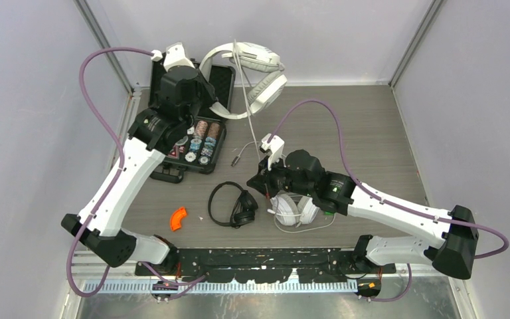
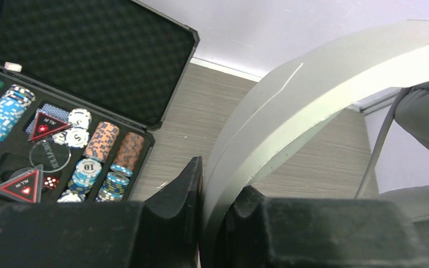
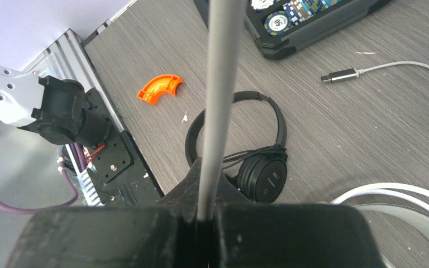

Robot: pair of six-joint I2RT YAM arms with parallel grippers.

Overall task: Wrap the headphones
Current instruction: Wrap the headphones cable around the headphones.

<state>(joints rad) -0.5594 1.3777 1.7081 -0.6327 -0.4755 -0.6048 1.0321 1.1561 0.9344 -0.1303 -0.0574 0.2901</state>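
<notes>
Plainly the work is on the white headset (image 1: pixel 259 66) at the top centre of the overhead view, held up in the air well above the table. The left gripper (image 2: pixel 217 190) is clamped on its headband (image 2: pixel 313 89), with a finger on each face of the band. From the headset a pale cord (image 1: pixel 249 100) runs straight down the frame to the right gripper (image 3: pixel 204 207), whose jaws are pinched tight on it near mid-table. The cord looks taut between the two arms. I judge this to be the start of winding: one arm anchors the headset and the other has drawn out the slack. The next move calls for the right arm to carry the cord round the band or the cups in loops while the left holds steady. The tension should be kept even so the thin cord does not slip from the jaws. A plug (image 3: pixel 339 75) on a pale lead lies on the table just right of centre in the right wrist view (whose lead it is I cannot tell). Lower centre in the overhead view lies a black headset (image 1: pixel 234 206), its cord bunched at the cups. A second white headset (image 1: pixel 292 211) sits just to its right, partly under the right arm. Upper left is an open chip case (image 2: pixel 89 61), and lower left a small orange piece (image 1: pixel 178 218).
</notes>
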